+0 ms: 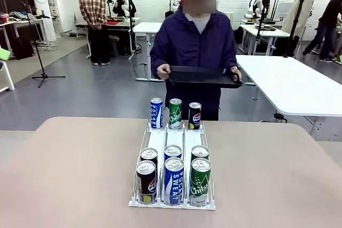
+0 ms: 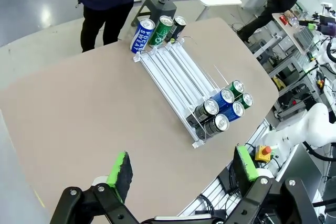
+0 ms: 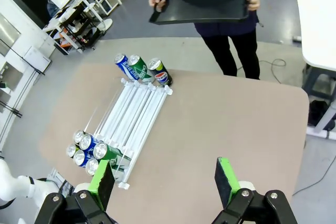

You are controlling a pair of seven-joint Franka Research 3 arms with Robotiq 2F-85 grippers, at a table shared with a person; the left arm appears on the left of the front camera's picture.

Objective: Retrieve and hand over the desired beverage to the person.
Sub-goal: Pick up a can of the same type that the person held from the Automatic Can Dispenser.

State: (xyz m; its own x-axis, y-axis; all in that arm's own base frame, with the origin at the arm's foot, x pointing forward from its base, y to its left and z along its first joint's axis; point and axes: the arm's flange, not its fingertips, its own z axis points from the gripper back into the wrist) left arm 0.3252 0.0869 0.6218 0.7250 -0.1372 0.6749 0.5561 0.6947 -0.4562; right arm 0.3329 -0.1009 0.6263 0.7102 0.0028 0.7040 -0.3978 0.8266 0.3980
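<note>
Well, both my jaws hang spread and empty above the surface (image 1: 69, 174); cans (image 1: 173, 179) sit in the rack (image 1: 175, 138), the person (image 1: 195, 44) holds a tray (image 1: 203, 75) beyond. I'd descend squarely over one can, clear of neighbours.

Blue cans (image 1: 173, 181): "POCARI SWEAT"; green cans (image 1: 200, 182): "Chils" (partly readable).

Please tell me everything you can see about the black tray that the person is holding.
The tray is black, rectangular and shallow, with a low raised rim; it looks like plastic. Nothing lies on it. The person beyond the far edge of the table holds it about level at waist height, a hand at each short end. It touches nothing else.
</note>
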